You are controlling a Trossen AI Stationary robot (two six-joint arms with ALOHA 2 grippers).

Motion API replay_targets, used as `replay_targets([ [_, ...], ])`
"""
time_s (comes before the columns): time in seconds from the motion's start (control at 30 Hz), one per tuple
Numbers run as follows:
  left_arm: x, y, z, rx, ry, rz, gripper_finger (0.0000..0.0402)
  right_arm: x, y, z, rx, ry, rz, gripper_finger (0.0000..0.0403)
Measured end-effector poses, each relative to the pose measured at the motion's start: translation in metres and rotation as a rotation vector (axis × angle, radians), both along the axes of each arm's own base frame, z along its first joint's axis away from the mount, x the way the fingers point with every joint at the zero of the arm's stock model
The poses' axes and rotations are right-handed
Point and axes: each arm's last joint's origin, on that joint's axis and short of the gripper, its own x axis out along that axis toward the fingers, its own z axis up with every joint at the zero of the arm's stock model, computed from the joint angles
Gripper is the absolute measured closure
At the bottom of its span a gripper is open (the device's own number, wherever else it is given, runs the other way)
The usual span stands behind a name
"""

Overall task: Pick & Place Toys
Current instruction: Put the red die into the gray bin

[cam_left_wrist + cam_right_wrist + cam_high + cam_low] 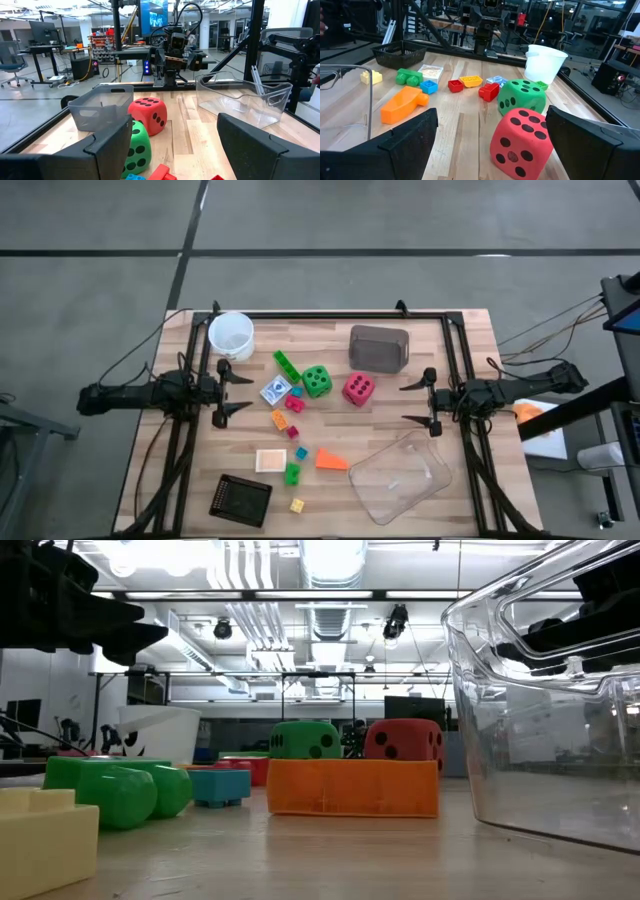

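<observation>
Right claw (420,403) — red die (358,388) near

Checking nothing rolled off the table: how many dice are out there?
2. The green die sits mid-table, and the red die sits beside it, toward the right arm, in front of the grey bin. None seems hidden.

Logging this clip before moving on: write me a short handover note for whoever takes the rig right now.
Left gripper: open, empty, at the table's left side by the white cup.
Right gripper: open, empty, at the right side.
Toys: green die, red die, orange wedge and small bricks all loose mid-table.
Clear tray: no toys in it.
Done: nothing placed.
Left: every toy.
</observation>
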Motion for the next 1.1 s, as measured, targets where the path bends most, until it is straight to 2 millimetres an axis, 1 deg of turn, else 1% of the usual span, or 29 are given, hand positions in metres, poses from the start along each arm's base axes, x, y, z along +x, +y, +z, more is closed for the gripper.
replay_targets([
  [0.17,0.000,0.000,0.000,-0.002,-0.004,0.001,0.0111,0.001,0.000,0.005,0.013,-0.053,-0.001,0.0039],
  [0.37,0.000,0.000,0.000,-0.002,-0.005,0.001,0.0111,0.001,0.000,0.017,0.105,-0.173,0.007,0.0039],
  [0.5,0.000,0.000,0.001,-0.003,-0.007,0.000,0.0111,0.001,-0.001,0.023,0.121,-0.231,-0.038,0.0039],
  [0.67,0.000,0.000,0.001,-0.048,-0.008,-0.001,0.0111,0.000,-0.005,0.022,0.240,-0.242,-0.193,0.0039],
  [0.77,0.000,0.000,0.000,-0.091,-0.008,0.000,0.0111,0.001,-0.006,0.021,0.310,-0.234,-0.210,0.0039],
  [0.97,0.001,0.000,0.000,-0.108,0.001,0.005,0.0111,0.004,-0.006,0.017,0.298,-0.199,-0.264,0.0039],
  [1.1,0.002,0.000,-0.002,-0.108,0.017,0.007,0.0111,0.007,-0.006,0.013,0.262,-0.158,-0.271,0.0039],
])
